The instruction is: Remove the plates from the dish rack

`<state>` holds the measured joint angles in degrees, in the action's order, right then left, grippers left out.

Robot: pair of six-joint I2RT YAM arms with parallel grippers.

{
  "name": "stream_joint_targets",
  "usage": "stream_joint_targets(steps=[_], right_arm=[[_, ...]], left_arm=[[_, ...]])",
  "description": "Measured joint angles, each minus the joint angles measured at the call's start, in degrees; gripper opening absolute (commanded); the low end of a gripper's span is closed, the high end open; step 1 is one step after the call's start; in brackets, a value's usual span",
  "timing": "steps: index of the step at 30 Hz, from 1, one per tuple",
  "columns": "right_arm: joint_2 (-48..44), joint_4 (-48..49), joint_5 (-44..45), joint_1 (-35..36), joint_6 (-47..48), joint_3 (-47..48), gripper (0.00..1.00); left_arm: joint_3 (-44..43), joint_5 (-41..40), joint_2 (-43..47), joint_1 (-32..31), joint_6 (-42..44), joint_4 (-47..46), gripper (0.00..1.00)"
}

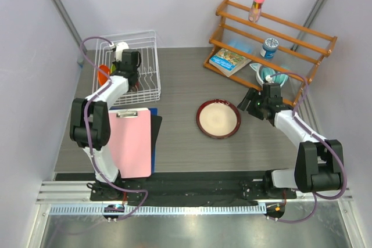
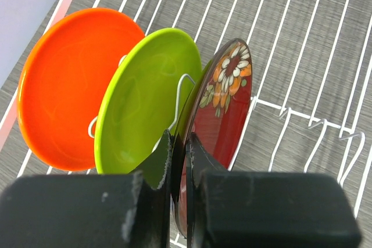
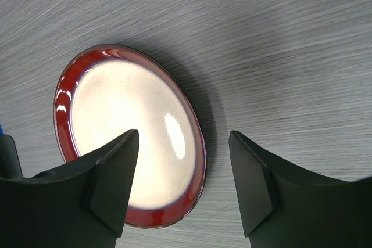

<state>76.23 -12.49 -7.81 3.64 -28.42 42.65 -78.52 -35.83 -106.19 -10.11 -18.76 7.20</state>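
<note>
Dark red floral plate [image 2: 224,108] stands on edge in the dish rack [image 2: 302,56]. It is nearly edge-on to the left wrist view, with its long line running straight away from the hand and the flowered face turned to the hand's right. The left gripper [image 2: 181,149] is clamped on the plate's near rim, fingers pinched together with one on each face.

Lime green plate [image 2: 142,97] is upright just left of the fingers, beside the floral plate and overlapping it in view, hollow face toward the hand. A wire prong shows in front of it. Orange plate [image 2: 70,85] is next to the left, also on edge, by the rack's left wall. To the right of the hand is only rack wire over the grey table [image 1: 186,79].

Cream plate [image 3: 128,143] with its maroon rim lies flat and face up on the table, out of the rack. It sits below the right gripper [image 3: 183,137], mostly toward the left finger. That gripper's jaws are well apart, holding nothing, and no contact with the plate shows.

From above, the pink clipboard [image 1: 131,140] lies near the left arm, just this side of the rack. The wooden shelf [image 1: 273,33] is behind the right hand, and the teal bowl [image 1: 270,76] is just beyond that gripper.
</note>
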Motion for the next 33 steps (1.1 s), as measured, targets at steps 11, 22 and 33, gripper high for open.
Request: stream_joint_targets(steps=[11,22,33], right_arm=[[-2.62,-0.66,-0.17,-0.02,0.28,0.0,0.69],[-5.55,-2.99,-0.55,0.0,0.48,0.0,0.75],[-12.2,-4.63,-8.66,0.07,3.72,1.9,0.78]], left_arm=[[0.07,1.6,4.22,-0.66,1.9,5.46,0.0],[0.07,-7.28,12.87,-4.09,7.56,7.82,0.0],[1.95,13.27,30.91,-7.93,-2.12,16.09,0.0]])
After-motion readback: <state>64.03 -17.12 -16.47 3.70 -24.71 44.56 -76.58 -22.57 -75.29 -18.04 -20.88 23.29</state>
